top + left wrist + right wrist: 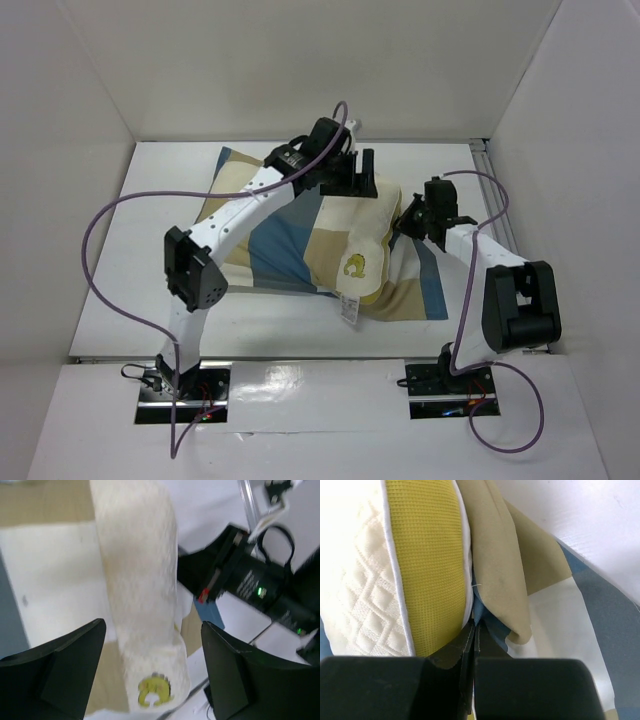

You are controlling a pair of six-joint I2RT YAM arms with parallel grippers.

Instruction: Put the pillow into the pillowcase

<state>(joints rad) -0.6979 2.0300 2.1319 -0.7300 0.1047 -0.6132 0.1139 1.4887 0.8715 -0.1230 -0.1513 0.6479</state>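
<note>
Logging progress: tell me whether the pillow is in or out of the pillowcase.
Partly in. The pillowcase covers most of the pillow, but its cream end with the yellow emblem sticks out uncovered.

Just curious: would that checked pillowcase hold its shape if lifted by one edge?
Probably not: the pillowcase creases and folds beside the pillow, so it is likely floppy. It looks thin, so it is probably light.

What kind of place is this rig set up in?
Probably a lab test booth, not a home: plain white walls enclose a white table, the left arm and right arm are bolted at its near edge, and the pillow and the pillowcase lie on it.
</note>
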